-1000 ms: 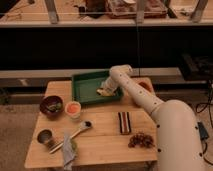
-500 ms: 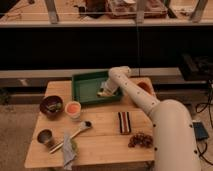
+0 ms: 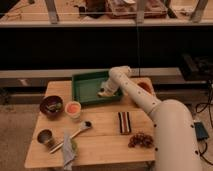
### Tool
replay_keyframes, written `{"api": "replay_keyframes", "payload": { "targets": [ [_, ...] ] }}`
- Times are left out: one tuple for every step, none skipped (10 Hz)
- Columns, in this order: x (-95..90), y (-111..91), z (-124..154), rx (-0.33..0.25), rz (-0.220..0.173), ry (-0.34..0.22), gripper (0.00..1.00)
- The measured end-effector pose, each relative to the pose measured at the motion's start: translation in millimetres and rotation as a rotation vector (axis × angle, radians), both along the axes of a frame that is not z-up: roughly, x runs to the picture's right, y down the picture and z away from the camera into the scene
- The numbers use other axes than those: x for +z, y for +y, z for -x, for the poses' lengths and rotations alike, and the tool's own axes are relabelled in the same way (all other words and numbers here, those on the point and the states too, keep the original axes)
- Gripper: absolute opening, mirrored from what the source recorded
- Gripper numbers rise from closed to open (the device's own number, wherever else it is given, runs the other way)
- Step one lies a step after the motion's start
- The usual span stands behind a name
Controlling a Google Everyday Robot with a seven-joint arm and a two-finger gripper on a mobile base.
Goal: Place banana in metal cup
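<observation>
Down in the green tray (image 3: 82, 87), near its right-hand wall, the gripper (image 3: 106, 91) was closed on the banana (image 3: 103, 93). The banana showed only as a small, pale cream-yellow lump at the fingertips, low over the tray floor. Its stubby shape and its tip could not be made out, since the gripper covered much of it.

The metal cup (image 3: 45, 136) stood upright at the table's (image 3: 105, 145) front-left corner, close to both edges and well apart from the tray. It was short, dull grey and dark inside. A spoon (image 3: 77, 132) and a crumpled cloth (image 3: 67, 147) lay just beside the cup on its right. A brown bowl (image 3: 51, 105) and a white cup (image 3: 73, 108) with an orange inside sat between the cup and the tray. Bare wood lay open across the middle of the table, between the spoon and a dark striped block (image 3: 124, 122).

The arm (image 3: 137, 97) crossed the table's right side and hid part of an orange thing (image 3: 145, 87) behind it. A dark cluster (image 3: 141, 140) near the front right edge was too blurred to identify.
</observation>
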State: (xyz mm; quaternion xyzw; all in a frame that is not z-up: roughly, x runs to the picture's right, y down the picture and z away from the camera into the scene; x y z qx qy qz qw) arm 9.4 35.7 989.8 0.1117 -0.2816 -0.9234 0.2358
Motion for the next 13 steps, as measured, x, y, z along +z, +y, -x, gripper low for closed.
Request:
{"api": "replay_keyframes", "payload": {
  "targets": [
    [-0.1, 0.2, -0.3, 0.0, 0.001, 0.0, 0.19],
    [-0.2, 0.5, -0.1, 0.0, 0.002, 0.0, 0.19],
    [-0.2, 0.5, -0.2, 0.0, 0.002, 0.0, 0.19],
    [-0.2, 0.5, -0.2, 0.0, 0.002, 0.0, 0.19],
    [-0.2, 0.5, -0.2, 0.0, 0.002, 0.0, 0.19],
    [-0.2, 0.5, -0.3, 0.0, 0.001, 0.0, 0.19],
    [-0.2, 0.5, -0.5, 0.0, 0.001, 0.0, 0.19],
    [-0.1, 0.5, -0.7, 0.001, 0.001, 0.0, 0.19],
    [-0.1, 0.4, -0.9, 0.001, 0.001, 0.0, 0.19],
    [-0.1, 0.4, -1.0, 0.001, 0.001, 0.0, 0.19],
    [-0.1, 0.3, -1.1, 0.001, 0.001, 0.001, 0.19],
    [-1.1, -0.7, -1.9, 0.0, 0.0, 0.002, 0.19],
    [-5.5, -2.9, -6.3, -0.008, 0.005, 0.012, 0.19]
  ]
}}
